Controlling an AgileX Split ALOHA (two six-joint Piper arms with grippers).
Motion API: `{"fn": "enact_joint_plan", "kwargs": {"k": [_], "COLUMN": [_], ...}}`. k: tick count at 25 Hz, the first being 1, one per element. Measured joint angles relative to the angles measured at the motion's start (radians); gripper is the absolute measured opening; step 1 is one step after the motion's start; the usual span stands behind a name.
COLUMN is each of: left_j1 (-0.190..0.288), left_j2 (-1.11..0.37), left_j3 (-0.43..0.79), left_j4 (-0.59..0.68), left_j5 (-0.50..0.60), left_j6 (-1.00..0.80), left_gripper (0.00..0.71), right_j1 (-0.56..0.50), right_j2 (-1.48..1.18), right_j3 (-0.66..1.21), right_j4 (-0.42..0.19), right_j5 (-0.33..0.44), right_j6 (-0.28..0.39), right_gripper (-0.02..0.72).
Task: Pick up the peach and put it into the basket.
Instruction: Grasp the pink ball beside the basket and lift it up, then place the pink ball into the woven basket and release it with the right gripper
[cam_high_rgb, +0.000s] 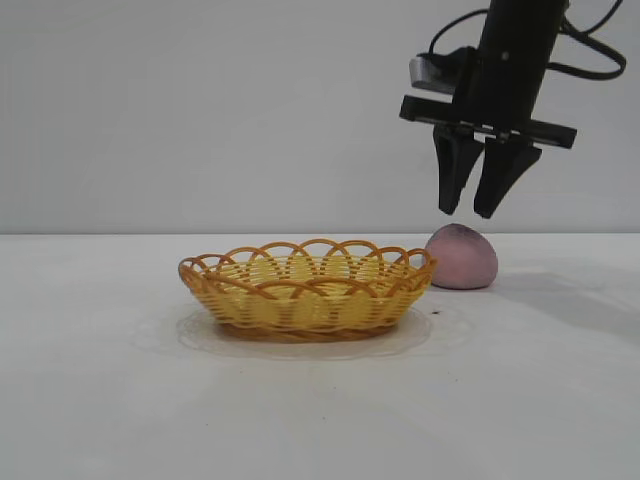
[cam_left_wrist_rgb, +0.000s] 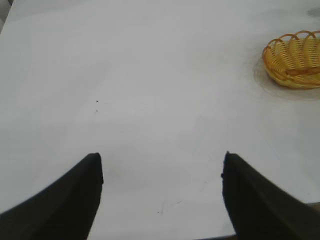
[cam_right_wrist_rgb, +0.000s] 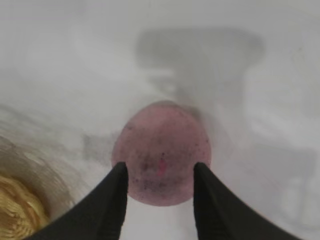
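Counter (cam_high_rgb: 100, 400) white, carries everything; basket (cam_high_rgb: 306, 288) sits mid-counter, nothing in it; peach (cam_high_rgb: 461, 257) rests on the counter just beside the basket's right rim, toward the far edge, not yet picked; right gripper (cam_high_rgb: 474, 212) hangs above the peach, jaws spread apart, holding nothing, wrist view shows fingertips (cam_right_wrist_rgb: 119, 172) straddling the fruit; left gripper (cam_left_wrist_rgb: 162, 165) parked off to the side, released too, over bare counter. Peach looks light, matte, rounded, probably grippy; best pinched across the widest part of the dome, low on the sides; pointed top would slip.
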Motion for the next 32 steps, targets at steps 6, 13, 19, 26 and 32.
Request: {"fn": "enact_joint_plan", "kwargs": {"k": [6, 13, 19, 26, 32], "left_j1": [0.0, 0.128, 0.131, 0.131, 0.131], "left_j2": [-0.002, -0.002, -0.002, -0.002, -0.002], "left_j3": [0.0, 0.0, 0.0, 0.0, 0.0], "left_j4": [0.0, 0.0, 0.0, 0.0, 0.0], "left_j5": [0.0, 0.0, 0.0, 0.0, 0.0], "left_j6": [0.0, 0.0, 0.0, 0.0, 0.0], "left_gripper": [0.489, 0.489, 0.489, 0.489, 0.489], "right_j1": [0.0, 0.076, 0.242, 0.32, 0.32], "right_j2": [0.066, -0.09, -0.147, -0.021, 0.018], "right_j3": [-0.004, -0.009, -0.011, -0.011, -0.011], "right_j4": [0.004, 0.049, 0.122, 0.071, 0.047], "right_j5": [-0.038, -0.021, 0.07, 0.088, 0.084], "right_j6": [-0.054, -0.11, -0.159, -0.126, -0.097], "right_gripper": [0.06, 0.0, 0.0, 0.0, 0.06]}}
